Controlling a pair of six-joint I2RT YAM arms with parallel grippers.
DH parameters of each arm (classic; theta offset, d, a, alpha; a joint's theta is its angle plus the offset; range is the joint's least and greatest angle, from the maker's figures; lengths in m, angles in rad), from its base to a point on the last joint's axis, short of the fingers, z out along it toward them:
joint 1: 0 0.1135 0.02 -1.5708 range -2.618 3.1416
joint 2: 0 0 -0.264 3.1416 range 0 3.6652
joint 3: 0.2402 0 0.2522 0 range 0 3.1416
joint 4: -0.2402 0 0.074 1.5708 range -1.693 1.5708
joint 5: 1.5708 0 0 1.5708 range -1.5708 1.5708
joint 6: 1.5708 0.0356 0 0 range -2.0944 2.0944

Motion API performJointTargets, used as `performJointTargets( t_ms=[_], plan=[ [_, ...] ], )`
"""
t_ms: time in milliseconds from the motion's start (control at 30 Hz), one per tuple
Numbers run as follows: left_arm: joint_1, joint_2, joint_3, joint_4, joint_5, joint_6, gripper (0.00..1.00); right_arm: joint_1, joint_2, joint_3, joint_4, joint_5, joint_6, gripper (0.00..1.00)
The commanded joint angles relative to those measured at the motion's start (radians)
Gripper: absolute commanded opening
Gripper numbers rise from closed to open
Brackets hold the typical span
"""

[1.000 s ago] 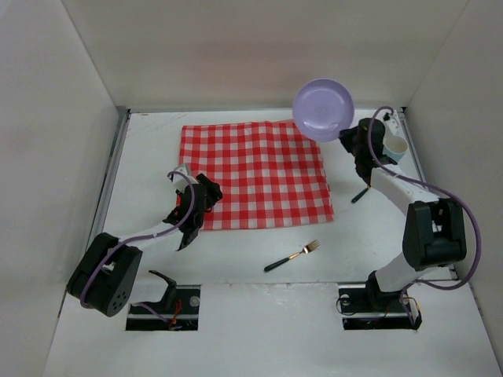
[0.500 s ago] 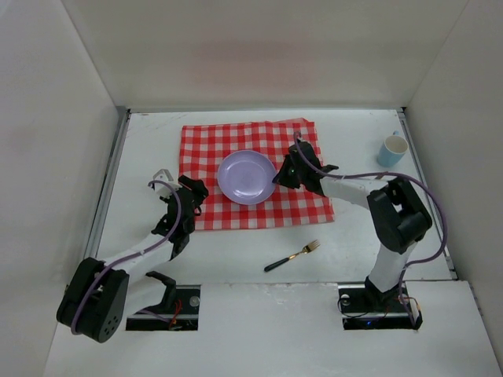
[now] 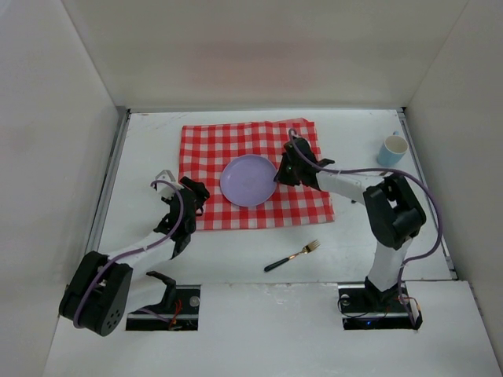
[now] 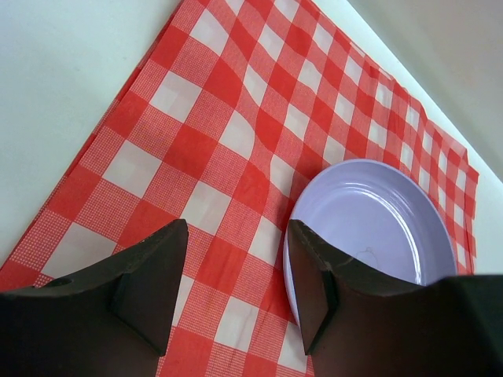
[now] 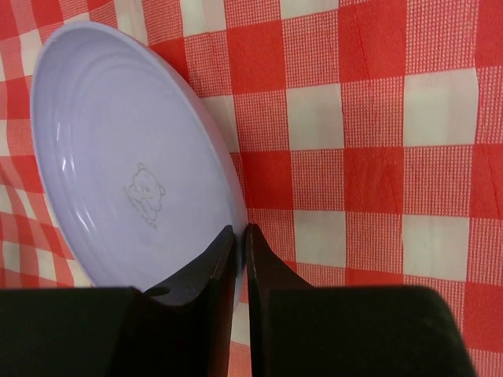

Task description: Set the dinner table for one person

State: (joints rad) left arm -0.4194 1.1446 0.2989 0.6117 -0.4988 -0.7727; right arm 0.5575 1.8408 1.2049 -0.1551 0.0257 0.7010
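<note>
Top view: dinner table (image 3: 149, 149), the big white surface w/ walls (image 3: 86, 94) round it, carries everything. The checked cloth (image 3: 236, 141) lies on its far-middle part, w/ the plate (image 3: 248, 180) roughly at the cloth's ctr. The right gripper (image 3: 280, 174) sits at the plate's right rim. The left gripper (image 3: 196, 196) hovers over the cloth's near-left corner, apart from the plate. Step in hand looks like setting down and letting go of the plate. To do it well, part the jaws only a little, then lift straight off the rim so the plate isn't dragged or the cloth rucked. Room: cloth shows all round the plate, so no overhang risk. There's table, bare but for a black-handled piece of cutlery mostly hidden under the right arm, btwn the cloth's right edge and the cup (image 3: 392, 149), which stands near the right wall, so that's a good way out for the right arm. The fork (image 3: 292, 255) lies on bare table near the cloth's near-right corner; keep the elbow off it. Left wrist view: left gripper (image 4: 236, 236) gapes wide w/ nothing in it. The plate (image 4: 369, 220) is just past the right finger, w/ cloth (image 4: 236, 102) below and white table (image 4: 71, 71) off the cloth's edge. Right wrist view: right gripper (image 5: 240, 236) is nearly closed, a thin slit only, w/ the plate (image 5: 134, 157) rim pinched in it over the cloth (image 5: 369, 118). Can't tell if the held rim is fully down, so prob. lower a touch before release.
</note>
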Motion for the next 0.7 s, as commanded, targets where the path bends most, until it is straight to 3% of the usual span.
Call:
performJointTargets(
  t_ms=[0, 167, 267, 433, 567, 667],
  plan=[
    [-0.002, 0.007, 0.012, 0.042, -0.015, -0.010, 0.52, 0.009, 0.024, 0.047, -0.003, 0.016, -0.011, 0.15],
    [0.000, 0.004, 0.011, 0.040, -0.003, -0.013, 0.52, 0.009, 0.034, 0.053, 0.006, 0.022, -0.009, 0.20],
    [0.003, 0.003, 0.009, 0.037, -0.003, -0.013, 0.52, 0.009, -0.020, 0.029, 0.022, 0.045, -0.018, 0.41],
    [0.001, -0.010, 0.006, 0.037, -0.003, -0.013, 0.52, -0.037, -0.193, -0.040, 0.026, 0.108, -0.040, 0.59],
    [-0.025, -0.002, 0.014, 0.045, 0.009, -0.001, 0.51, -0.151, -0.328, -0.082, 0.046, 0.173, -0.046, 0.54],
    [-0.045, 0.009, 0.025, 0.051, 0.026, 0.016, 0.48, -0.276, -0.408, -0.091, 0.051, 0.273, -0.055, 0.35]
  ],
)
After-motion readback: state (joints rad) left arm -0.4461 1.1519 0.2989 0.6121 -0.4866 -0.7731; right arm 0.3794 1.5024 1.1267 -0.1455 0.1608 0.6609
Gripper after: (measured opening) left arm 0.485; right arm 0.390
